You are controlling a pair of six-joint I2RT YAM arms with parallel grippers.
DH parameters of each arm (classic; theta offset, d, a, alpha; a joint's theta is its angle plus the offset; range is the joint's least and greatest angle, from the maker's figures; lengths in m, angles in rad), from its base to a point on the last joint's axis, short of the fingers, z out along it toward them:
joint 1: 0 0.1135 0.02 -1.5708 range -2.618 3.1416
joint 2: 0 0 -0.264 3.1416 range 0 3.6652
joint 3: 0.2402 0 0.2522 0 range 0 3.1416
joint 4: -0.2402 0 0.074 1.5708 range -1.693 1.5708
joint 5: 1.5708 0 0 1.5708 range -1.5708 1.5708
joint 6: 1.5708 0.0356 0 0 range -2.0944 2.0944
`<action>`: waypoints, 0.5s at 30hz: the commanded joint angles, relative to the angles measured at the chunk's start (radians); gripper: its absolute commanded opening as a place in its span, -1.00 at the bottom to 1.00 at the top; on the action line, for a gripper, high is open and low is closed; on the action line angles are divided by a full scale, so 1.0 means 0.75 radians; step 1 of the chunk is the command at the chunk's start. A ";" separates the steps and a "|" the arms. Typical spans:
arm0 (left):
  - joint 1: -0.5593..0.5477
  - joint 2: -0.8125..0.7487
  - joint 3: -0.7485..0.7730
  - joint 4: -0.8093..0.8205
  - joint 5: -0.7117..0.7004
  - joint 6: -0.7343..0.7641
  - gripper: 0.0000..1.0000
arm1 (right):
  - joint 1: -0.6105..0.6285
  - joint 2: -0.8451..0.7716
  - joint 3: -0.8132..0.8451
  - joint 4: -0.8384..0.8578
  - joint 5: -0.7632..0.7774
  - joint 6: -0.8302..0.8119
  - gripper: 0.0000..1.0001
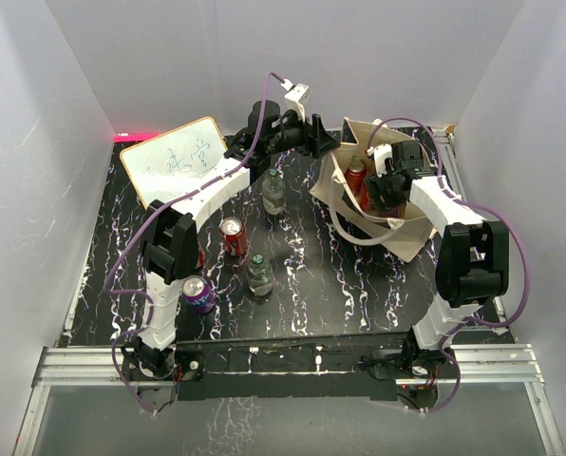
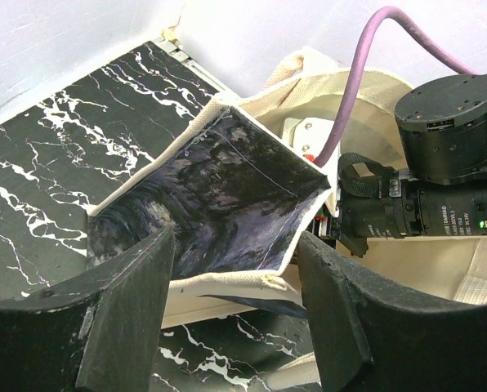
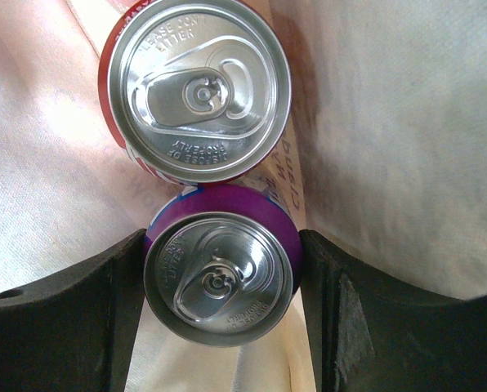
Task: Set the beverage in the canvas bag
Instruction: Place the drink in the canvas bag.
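The beige canvas bag (image 1: 405, 233) stands open at the back right of the table. My right gripper (image 3: 221, 255) is down inside it, shut on an upright purple can (image 3: 219, 278) that touches both fingers. A red can (image 3: 196, 86) stands right beside the purple one in the bag, and it also shows from above as the red can (image 1: 356, 174). My left gripper (image 2: 235, 245) is open at the bag's left rim (image 2: 227, 282), and the dark-lined flap (image 2: 219, 196) lies between its spread fingers. In the top view the right gripper (image 1: 386, 185) hides the purple can.
On the black marble table (image 1: 359, 285) stand a red can (image 1: 234, 236), a purple can (image 1: 198, 294) and two clear bottles (image 1: 273, 192) (image 1: 259, 275). A whiteboard (image 1: 174, 161) lies at the back left. White walls close in three sides.
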 commanded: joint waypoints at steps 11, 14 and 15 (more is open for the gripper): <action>0.003 -0.024 -0.012 -0.003 0.003 0.007 0.18 | -0.025 -0.048 0.063 0.114 0.070 -0.034 0.57; 0.004 -0.024 -0.012 -0.001 0.005 0.005 0.18 | -0.026 -0.058 0.069 0.112 0.064 -0.032 0.59; 0.005 -0.023 -0.012 -0.001 0.004 0.004 0.18 | -0.026 -0.063 0.070 0.112 0.065 -0.032 0.60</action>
